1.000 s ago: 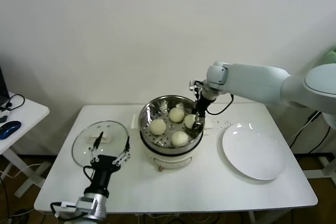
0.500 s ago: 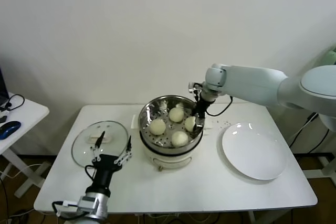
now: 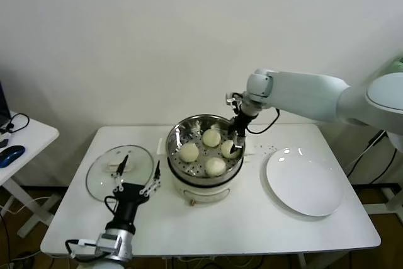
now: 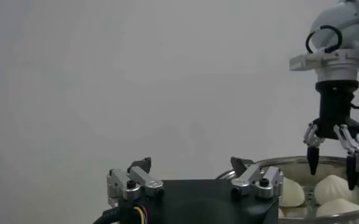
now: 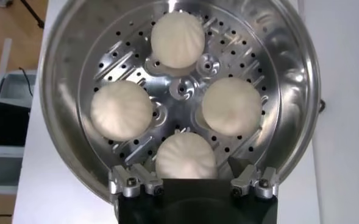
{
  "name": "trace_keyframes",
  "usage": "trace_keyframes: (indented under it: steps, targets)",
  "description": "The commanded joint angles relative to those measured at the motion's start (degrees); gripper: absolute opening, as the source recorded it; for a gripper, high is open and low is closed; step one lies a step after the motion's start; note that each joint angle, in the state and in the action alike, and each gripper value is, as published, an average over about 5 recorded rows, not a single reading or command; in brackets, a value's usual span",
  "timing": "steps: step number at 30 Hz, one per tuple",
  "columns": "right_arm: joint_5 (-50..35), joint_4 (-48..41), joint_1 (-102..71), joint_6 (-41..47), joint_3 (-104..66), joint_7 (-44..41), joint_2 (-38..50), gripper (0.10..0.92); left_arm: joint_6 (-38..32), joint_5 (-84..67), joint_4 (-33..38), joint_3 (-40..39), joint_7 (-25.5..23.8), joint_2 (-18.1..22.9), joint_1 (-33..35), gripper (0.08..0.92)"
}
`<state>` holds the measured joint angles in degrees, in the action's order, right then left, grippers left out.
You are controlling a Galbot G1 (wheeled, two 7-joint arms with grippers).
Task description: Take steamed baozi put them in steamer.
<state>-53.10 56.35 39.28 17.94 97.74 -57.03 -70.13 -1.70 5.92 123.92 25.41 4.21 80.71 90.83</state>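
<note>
- Head view: four baozi point(image 3: 215, 166) lying inside the steamer point(image 3: 204, 155) at table middle, none left on the plate point(image 3: 305, 181) to the right.
- Right gripper point(image 3: 235, 135) hanging above the steamer's right rim, jaws spread wide, holding nothing; nearest baozi point(image 3: 229, 148) directly below it, apart from the fingertips.
- Left gripper point(image 3: 136, 177) raised at the front left, in front of the glass lid point(image 3: 119, 171), jaws apart and empty; farther from the baozi than the right one.
- Left wrist view: right gripper point(image 4: 334, 150) seen from the side, fingers splayed and pointing straight down, tips just above the rim, close to the top of the baozi point(image 4: 339, 189) under it.
- Right wrist view: looking straight down into the steamer point(image 5: 289, 73); four baozi arranged in a ring on the perforated insert point(image 5: 185, 91), all round, so no long axis to align with. Closest baozi point(image 5: 185, 157) just under the finger bases, untouched.
- Judging from this: loading looks complete, next move probably straight up and away; main risk only a fingertip catching the rim.
</note>
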Motion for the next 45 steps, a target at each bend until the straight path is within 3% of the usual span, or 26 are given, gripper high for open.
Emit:
trace_keyframes:
  steps: [1,4,15,25,31,38,45]
  targets:
    - [-1.16,3.41,4.51,-0.51,-1.37,-0.72,3.39,0.823,0.48,0.82,-0.35,-1.28,0.30,0.04,-0.50,0.823]
    - [0.05,6.52,5.68,-1.32,-3.91,1.27,7.75,0.823,0.46,0.67,-0.68,-0.96,0.31,-0.27,-0.54,0.823]
    - [16.89,18.57,-2.13,-1.95,-26.29,8.02,26.45,0.823,0.58,-2.57,-2.16,2.02,-0.03,-1.64,-1.24,0.823]
    - [23.59,23.54,-26.55,-2.48,-60.35,14.12,36.82,0.823,0.65,-3.92,-2.97,3.99,-0.10,-1.59,-2.91,0.823]
    - [23.41,29.07,-46.92,-7.32,-78.16,22.71,42.19,0.823,0.43,-3.87,-3.27,4.48,-0.22,-1.53,-2.81,0.823]
    - [25.61,35.63,-78.72,-11.38,-109.39,30.80,36.22,0.823,0.08,-3.64,-4.20,4.88,-0.05,-0.95,-2.14,0.823]
    - [29.93,40.55,-100.44,-17.41,-131.16,34.55,19.83,0.823,-0.47,-3.77,-4.80,5.19,-0.32,-0.67,-2.14,0.823]
